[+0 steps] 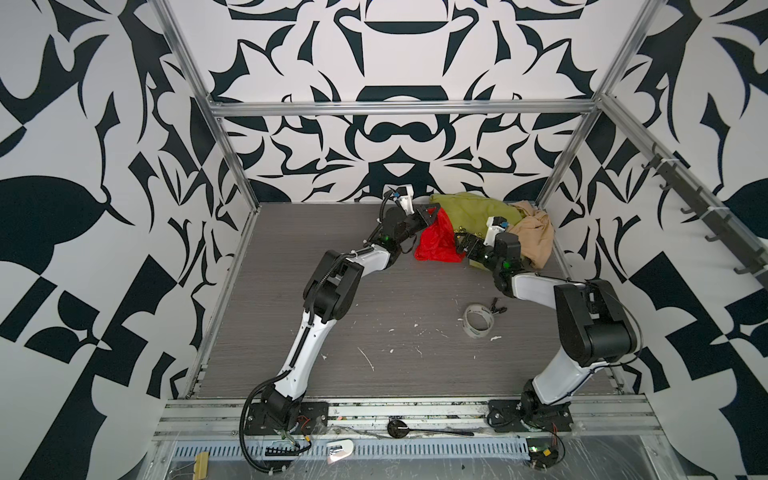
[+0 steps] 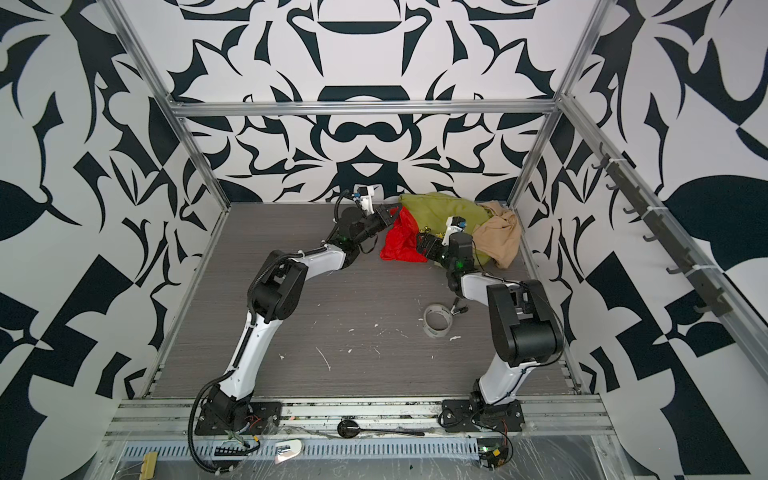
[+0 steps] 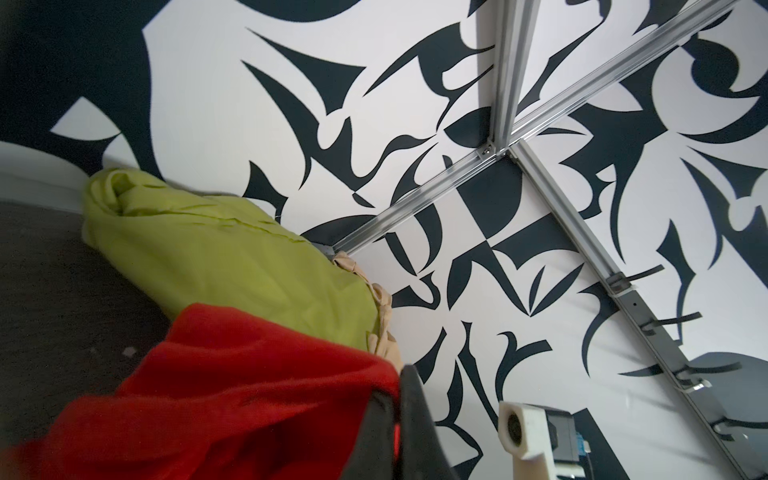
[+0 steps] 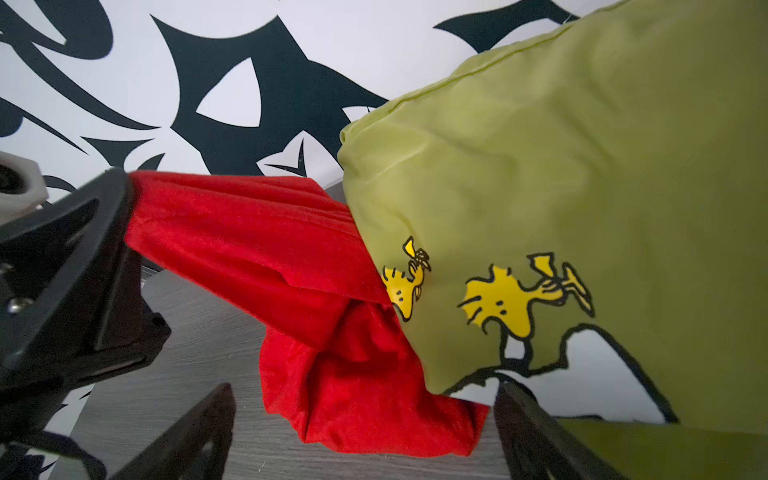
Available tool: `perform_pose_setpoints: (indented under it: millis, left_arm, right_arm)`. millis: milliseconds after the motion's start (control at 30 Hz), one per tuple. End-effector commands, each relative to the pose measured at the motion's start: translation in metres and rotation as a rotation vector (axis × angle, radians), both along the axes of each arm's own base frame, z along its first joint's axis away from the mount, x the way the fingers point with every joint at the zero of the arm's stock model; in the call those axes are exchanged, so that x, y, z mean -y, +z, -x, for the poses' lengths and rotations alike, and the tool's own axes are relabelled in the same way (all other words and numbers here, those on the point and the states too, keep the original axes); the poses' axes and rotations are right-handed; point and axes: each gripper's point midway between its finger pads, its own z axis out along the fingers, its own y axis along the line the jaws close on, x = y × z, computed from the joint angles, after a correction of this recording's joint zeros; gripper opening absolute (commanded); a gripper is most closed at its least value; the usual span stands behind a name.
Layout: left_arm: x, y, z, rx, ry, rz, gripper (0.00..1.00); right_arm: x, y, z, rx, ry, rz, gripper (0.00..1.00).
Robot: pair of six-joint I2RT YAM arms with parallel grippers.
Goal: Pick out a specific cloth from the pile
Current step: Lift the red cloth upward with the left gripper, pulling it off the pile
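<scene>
Red and thin, so treat the cloth (image 1: 437, 243) as light, limp and likely to drag where tucked under the green shirt (image 1: 469, 208). Found at upper centre in both top views, on the left edge of the pile (image 1: 512, 214), lower folds resting on the table (image 1: 374, 311). Take hold at a bunched fold, never a single layer. Note the left hand (image 1: 428, 213) clamped on the upper corner of the cloth, forearm low, reaching in from the left. Note the right hand (image 1: 461, 245) spread wide, holding nothing, aimed at the lower folds beside the shirt hem
</scene>
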Motion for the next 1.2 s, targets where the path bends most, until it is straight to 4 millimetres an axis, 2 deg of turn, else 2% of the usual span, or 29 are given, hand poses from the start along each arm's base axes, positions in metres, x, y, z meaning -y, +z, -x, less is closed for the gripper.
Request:
perform_pose_setpoints:
  millis: [0, 467, 1167]
  left_arm:
    - [-0.010, 0.102, 0.020, 0.205, -0.004, 0.129, 0.00]
    - [-0.021, 0.135, 0.032, 0.266, 0.012, 0.162, 0.00]
    - [-0.031, 0.172, 0.048, 0.325, 0.015, 0.191, 0.00]
  right_arm:
    - [0.000, 0.021, 0.000, 0.062, -0.004, 0.017, 0.99]
    - [0.004, 0.022, 0.004, 0.064, -0.015, 0.043, 0.99]
    - [0.005, 0.027, 0.002, 0.075, -0.012, 0.070, 1.00]
